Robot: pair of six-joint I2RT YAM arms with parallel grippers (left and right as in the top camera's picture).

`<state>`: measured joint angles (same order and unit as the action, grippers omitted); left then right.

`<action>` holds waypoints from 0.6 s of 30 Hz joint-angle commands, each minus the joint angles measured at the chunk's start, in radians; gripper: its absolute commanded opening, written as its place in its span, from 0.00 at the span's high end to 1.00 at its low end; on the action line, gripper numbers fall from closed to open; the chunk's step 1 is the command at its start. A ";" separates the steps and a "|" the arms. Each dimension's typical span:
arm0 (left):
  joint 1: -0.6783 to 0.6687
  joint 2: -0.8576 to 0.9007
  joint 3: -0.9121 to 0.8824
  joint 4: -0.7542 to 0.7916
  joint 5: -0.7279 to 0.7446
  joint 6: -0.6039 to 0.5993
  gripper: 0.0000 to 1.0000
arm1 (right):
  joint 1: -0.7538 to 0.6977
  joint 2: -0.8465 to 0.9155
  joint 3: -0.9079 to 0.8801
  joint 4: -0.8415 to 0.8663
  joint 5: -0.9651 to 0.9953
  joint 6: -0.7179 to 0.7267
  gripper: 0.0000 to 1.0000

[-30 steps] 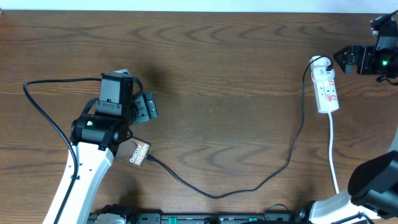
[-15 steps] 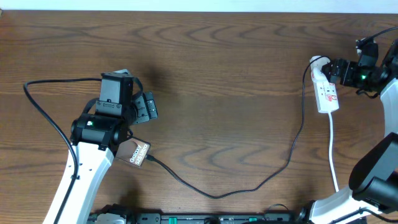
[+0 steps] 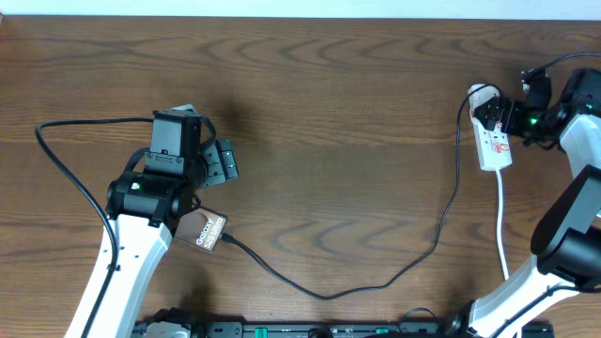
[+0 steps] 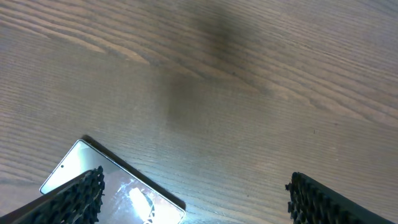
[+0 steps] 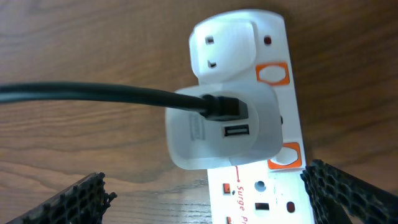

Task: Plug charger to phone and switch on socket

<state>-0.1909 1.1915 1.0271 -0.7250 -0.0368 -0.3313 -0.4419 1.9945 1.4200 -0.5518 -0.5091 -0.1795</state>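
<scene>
Dark wood-grain table fills the overhead view, bare apart from the task's things. Your phone lies flat at the lower left, just beside the left arm. The charger cable leaves its lower-right edge, sags toward the near side of the table and climbs to the white power strip at the far right. The plug tip meets the phone's edge, but you cannot tell from above whether it is fully seated.

Your right gripper hangs over the top end of the strip with its fingers spread wide and nothing between them. From the right wrist you see a white adapter sitting in the strip with the black lead pushed into it. Two orange rocker switches sit along the strip's right edge. Your left gripper is also wide open and empty, near the phone but not touching it.

Judge the strip as light, hard plastic that will likely skate on the smooth wood. Press one fingertip straight down on the switch beside the adapter rather than shoving sideways. The rocker is small and probably stiff, so aim carefully. The cable is thin and limp, and a snag on it could drag the thin, glossy phone.
</scene>
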 commanded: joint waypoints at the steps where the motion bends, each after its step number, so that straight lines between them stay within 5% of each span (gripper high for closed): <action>1: -0.002 0.003 0.019 0.000 -0.020 0.020 0.07 | -0.003 0.022 -0.003 0.003 -0.026 0.010 0.01; 18: -0.002 0.003 0.019 0.000 -0.020 0.020 0.07 | 0.011 0.134 -0.003 0.056 -0.159 0.037 0.01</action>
<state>-0.1909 1.1915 1.0275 -0.7250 -0.0368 -0.3313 -0.4473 2.0918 1.4273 -0.4728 -0.5789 -0.1646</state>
